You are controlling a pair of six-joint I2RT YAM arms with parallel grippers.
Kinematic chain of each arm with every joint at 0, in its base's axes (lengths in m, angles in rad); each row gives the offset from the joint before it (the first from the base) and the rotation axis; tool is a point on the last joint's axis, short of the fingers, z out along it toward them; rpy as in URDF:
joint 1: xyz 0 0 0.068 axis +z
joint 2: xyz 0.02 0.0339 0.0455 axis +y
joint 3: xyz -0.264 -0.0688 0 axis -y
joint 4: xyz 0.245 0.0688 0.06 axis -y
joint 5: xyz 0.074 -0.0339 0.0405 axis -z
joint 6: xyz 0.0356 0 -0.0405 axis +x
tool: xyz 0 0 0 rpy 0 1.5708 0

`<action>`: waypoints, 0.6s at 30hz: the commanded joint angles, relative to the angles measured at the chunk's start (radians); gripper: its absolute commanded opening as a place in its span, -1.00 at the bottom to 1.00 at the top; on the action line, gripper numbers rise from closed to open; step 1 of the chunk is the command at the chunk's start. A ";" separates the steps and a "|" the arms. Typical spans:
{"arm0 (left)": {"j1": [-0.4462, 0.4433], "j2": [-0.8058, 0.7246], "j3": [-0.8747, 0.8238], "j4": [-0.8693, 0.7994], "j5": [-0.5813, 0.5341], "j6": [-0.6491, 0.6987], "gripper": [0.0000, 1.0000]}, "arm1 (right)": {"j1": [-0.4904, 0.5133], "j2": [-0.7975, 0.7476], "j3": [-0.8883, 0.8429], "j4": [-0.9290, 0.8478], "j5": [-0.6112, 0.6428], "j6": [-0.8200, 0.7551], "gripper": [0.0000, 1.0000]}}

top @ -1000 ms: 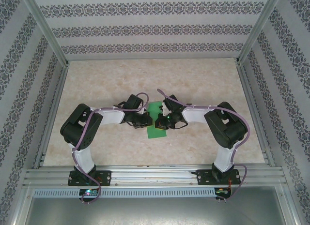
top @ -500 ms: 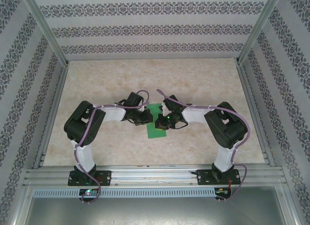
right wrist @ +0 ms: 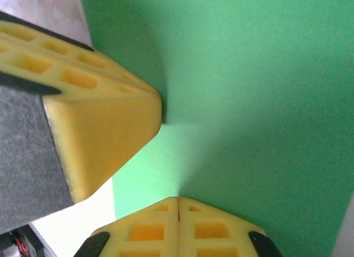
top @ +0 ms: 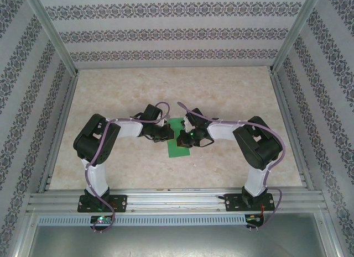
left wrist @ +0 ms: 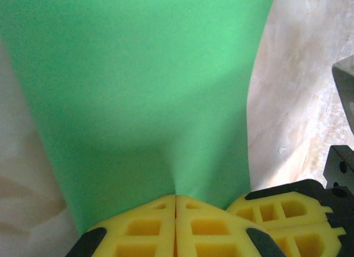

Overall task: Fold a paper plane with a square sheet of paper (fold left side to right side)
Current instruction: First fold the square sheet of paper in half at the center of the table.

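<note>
The bright green sheet of paper [top: 177,150] lies as a narrow folded strip on the table between the two arms. Whether it has a pointed plane shape I cannot tell. My left gripper [top: 167,134] comes in from the left, shut, its tips resting on the paper [left wrist: 138,91]. In the left wrist view its yellow fingers [left wrist: 144,226] meet with no gap. My right gripper [top: 182,140] comes in from the right, also shut, tips down on the paper [right wrist: 254,91]. The two grippers stand close together: the left one's fingers [right wrist: 94,119] show beside the right gripper [right wrist: 178,199].
The marble-patterned table [top: 221,91] is walled on three sides by patterned panels with metal frame posts [top: 52,41]. An aluminium rail [top: 177,199] along the near edge carries both arm bases. Free tabletop lies beyond and to either side of the paper.
The left arm's elbow has shifted right and its gripper has slid a little toward the back, along the paper. The right arm and the paper have stayed put.
</note>
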 commanded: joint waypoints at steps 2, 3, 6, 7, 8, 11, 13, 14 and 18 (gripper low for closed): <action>0.078 0.057 0.056 -0.035 -0.145 0.077 -0.82 | 0.000 0.066 -0.036 -0.156 0.116 -0.023 -1.00; 0.084 0.065 0.072 -0.046 -0.146 0.084 -0.82 | 0.000 0.067 -0.036 -0.155 0.117 -0.024 -1.00; 0.106 0.079 0.118 -0.066 -0.151 0.099 -0.82 | -0.001 0.069 -0.038 -0.157 0.117 -0.024 -1.00; 0.113 0.085 0.133 -0.068 -0.149 0.103 -0.82 | 0.000 0.070 -0.038 -0.155 0.117 -0.023 -1.00; 0.118 0.092 0.147 -0.070 -0.150 0.105 -0.82 | 0.000 0.070 -0.038 -0.155 0.117 -0.023 -1.00; 0.132 0.119 0.201 -0.084 -0.149 0.114 -0.82 | -0.001 0.074 -0.039 -0.156 0.117 -0.023 -1.00; 0.140 0.142 0.237 -0.092 -0.151 0.120 -0.82 | 0.000 0.073 -0.039 -0.156 0.117 -0.023 -1.00; 0.144 0.152 0.252 -0.095 -0.153 0.120 -0.82 | 0.000 0.073 -0.039 -0.155 0.117 -0.023 -1.00; 0.158 0.192 0.304 -0.105 -0.161 0.127 -0.82 | -0.001 0.067 -0.043 -0.155 0.119 -0.021 -1.00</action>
